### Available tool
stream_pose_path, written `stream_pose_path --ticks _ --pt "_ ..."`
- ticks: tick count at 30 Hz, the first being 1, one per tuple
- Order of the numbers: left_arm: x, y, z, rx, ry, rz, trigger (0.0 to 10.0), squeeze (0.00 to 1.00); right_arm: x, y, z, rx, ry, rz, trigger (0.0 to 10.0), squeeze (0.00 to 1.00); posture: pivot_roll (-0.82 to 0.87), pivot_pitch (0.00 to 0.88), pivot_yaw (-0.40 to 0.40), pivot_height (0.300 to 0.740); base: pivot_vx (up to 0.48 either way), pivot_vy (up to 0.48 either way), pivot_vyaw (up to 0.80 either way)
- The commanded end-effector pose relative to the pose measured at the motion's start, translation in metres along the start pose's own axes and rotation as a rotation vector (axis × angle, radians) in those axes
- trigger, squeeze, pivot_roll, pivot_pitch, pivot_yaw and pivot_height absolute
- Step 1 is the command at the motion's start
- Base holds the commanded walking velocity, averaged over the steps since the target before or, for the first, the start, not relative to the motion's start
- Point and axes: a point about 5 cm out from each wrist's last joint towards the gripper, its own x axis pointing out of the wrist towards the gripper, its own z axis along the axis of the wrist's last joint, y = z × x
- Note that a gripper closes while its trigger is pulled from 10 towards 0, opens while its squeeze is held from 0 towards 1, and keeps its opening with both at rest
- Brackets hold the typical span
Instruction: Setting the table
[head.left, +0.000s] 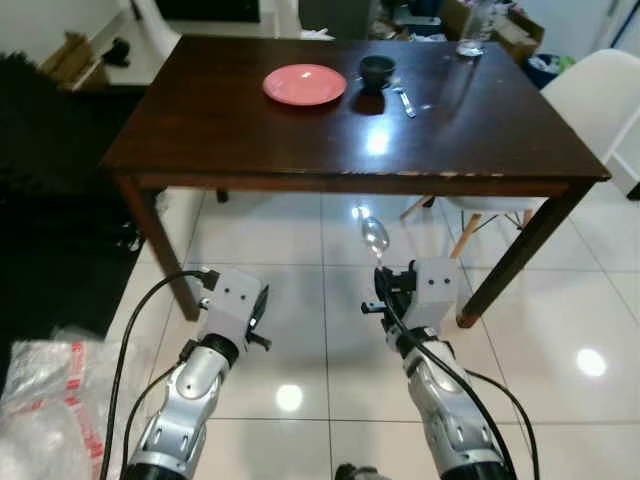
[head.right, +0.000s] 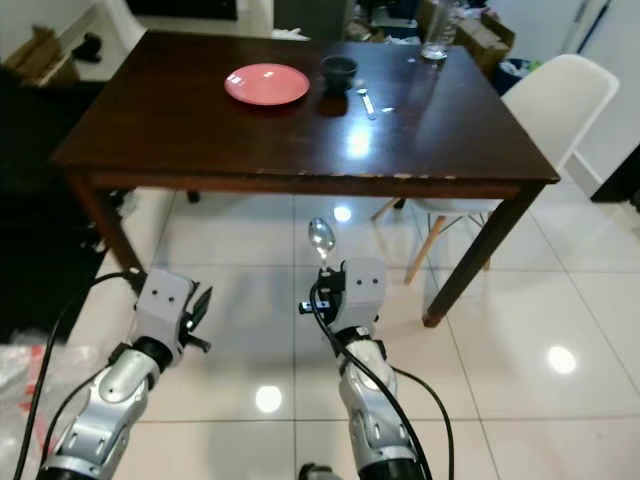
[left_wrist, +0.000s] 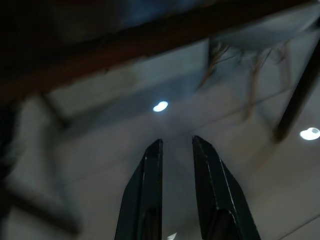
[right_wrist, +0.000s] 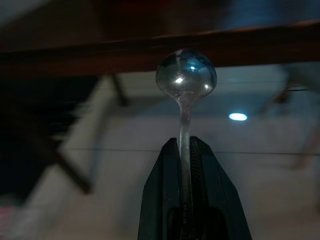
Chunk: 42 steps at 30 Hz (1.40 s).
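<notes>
A metal spoon (head.left: 376, 236) lies about level in my right gripper (head.left: 381, 268), bowl forward, held in front of the dark wooden table (head.left: 250, 140). In the right wrist view the fingers (right_wrist: 165, 200) are shut on the spoon (right_wrist: 186, 80) handle. On the table sit a pink plate (head.left: 304, 84), a dark bowl (head.left: 377, 69) to its right, and a piece of cutlery (head.left: 404, 101) beside the bowl. My left gripper (left_wrist: 176, 150) is held above table height, short of the table, with a narrow gap between its fingers and nothing in it.
A white chair (head.left: 590, 100) stands at the table's right side. A clear glass (head.left: 472, 35) sits at the table's far right edge. A plastic bag (head.left: 50, 390) lies on the floor at my left. The floor is glossy white tile (head.left: 300, 260).
</notes>
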Motion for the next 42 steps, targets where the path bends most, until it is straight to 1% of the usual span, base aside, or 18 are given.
stream_pose_path --ticks 1,4,8,13,14,17,18,19,21,24,26,28,30,31,33,36,38,42 --pt "-0.003 -0.003 -0.005 0.004 0.022 -0.013 10.0 0.0 -0.002 -0.002 -0.002 0.004 0.006 -0.012 10.0 0.0 0.0 0.045 0.043 0.74 0.461 0.0 -0.8" --pt "-0.003 -0.003 -0.005 0.005 0.023 -0.013 10.0 0.0 -0.002 -0.002 -0.002 0.003 0.011 -0.014 10.0 0.0 0.0 0.043 0.044 0.74 0.463 0.0 -0.8" --pt "-0.003 -0.003 -0.005 0.006 0.023 -0.015 10.0 0.0 -0.002 -0.003 -0.001 -0.002 0.009 -0.019 10.0 0.0 0.0 0.042 0.044 0.74 0.463 0.0 0.0" --pt "-0.003 -0.003 -0.002 0.003 0.014 -0.008 10.0 0.0 0.001 -0.002 0.013 -0.048 -0.044 -0.004 10.0 0.0 0.0 0.039 0.046 0.74 0.465 0.0 0.0" --pt "-0.002 0.001 0.005 -0.008 -0.007 0.015 10.0 0.0 0.003 -0.001 0.023 -0.058 -0.081 0.011 10.0 0.0 -0.01 0.038 0.049 0.74 0.465 0.0 0.0" --pt "-0.002 0.01 0.019 -0.015 -0.052 0.06 10.0 0.0 0.005 0.003 0.04 -0.057 -0.135 0.054 10.0 0.0 -0.01 0.037 0.052 0.74 0.465 0.0 0.0" --pt "-0.002 0.015 0.024 -0.015 -0.067 0.079 10.0 0.0 0.005 0.005 0.046 -0.051 -0.153 0.071 10.0 0.0 -0.01 0.037 0.052 0.74 0.465 0.0 0.0" --pt "-0.002 0.022 0.032 -0.016 -0.093 0.106 10.0 0.0 0.007 0.008 0.055 -0.039 -0.182 0.096 10.0 0.0 -0.01 0.037 0.052 0.74 0.465 0.0 0.0" --pt "-0.003 0.025 0.036 -0.015 -0.102 0.113 10.0 0.0 0.007 0.009 0.059 -0.035 -0.192 0.105 10.0 0.0 0.0 0.042 0.05 0.74 0.465 0.0 0.0" --pt "-0.003 0.032 0.049 -0.006 -0.144 0.128 10.0 0.0 0.008 0.014 0.068 -0.015 -0.216 0.123 10.0 0.0 0.0 0.049 0.046 0.74 0.465 0.0 0.0" --pt "-0.002 0.032 0.055 -0.008 -0.159 0.123 10.0 0.0 0.008 0.015 0.069 -0.006 -0.217 0.12 10.0 0.0 0.0 0.05 0.046 0.74 0.465 0.0 0.0" --pt "-0.001 0.031 0.056 -0.009 -0.162 0.12 10.0 0.0 0.008 0.015 0.069 -0.005 -0.217 0.118 10.0 0.0 0.0 0.05 0.046 0.74 0.465 0.0 0.0" --pt "0.001 0.024 0.058 -0.015 -0.167 0.098 10.0 0.0 0.008 0.012 0.068 -0.012 -0.211 0.092 10.0 0.0 0.0 0.05 0.051 0.74 0.465 0.0 0.0" --pt "0.001 0.024 0.058 -0.015 -0.167 0.098 10.0 0.0 0.008 0.012 0.068 -0.012 -0.211 0.092 10.0 0.0 0.0 0.05 0.051 0.74 0.465 0.0 0.0" --pt "0.002 0.016 0.059 -0.019 -0.161 0.074 10.0 0.0 0.007 0.004 0.066 -0.032 -0.193 0.056 10.0 0.0 -0.01 0.052 0.055 0.74 0.465 0.0 0.0" --pt "0.002 0.01 0.058 -0.022 -0.15 0.055 10.0 0.0 0.003 -0.004 0.062 -0.047 -0.171 0.025 10.0 0.0 -0.01 0.053 0.058 0.74 0.465 0.0 0.0" --pt "0.002 0.008 0.058 -0.026 -0.147 0.049 10.0 0.0 0.003 -0.006 0.06 -0.049 -0.161 0.019 10.0 0.0 -0.01 0.053 0.058 0.74 0.465 0.0 0.0" --pt "0.002 0.008 0.058 -0.026 -0.144 0.045 10.0 0.0 0.003 -0.005 0.059 -0.047 -0.155 0.02 10.0 0.0 -0.01 0.053 0.059 0.74 0.465 0.0 0.0"
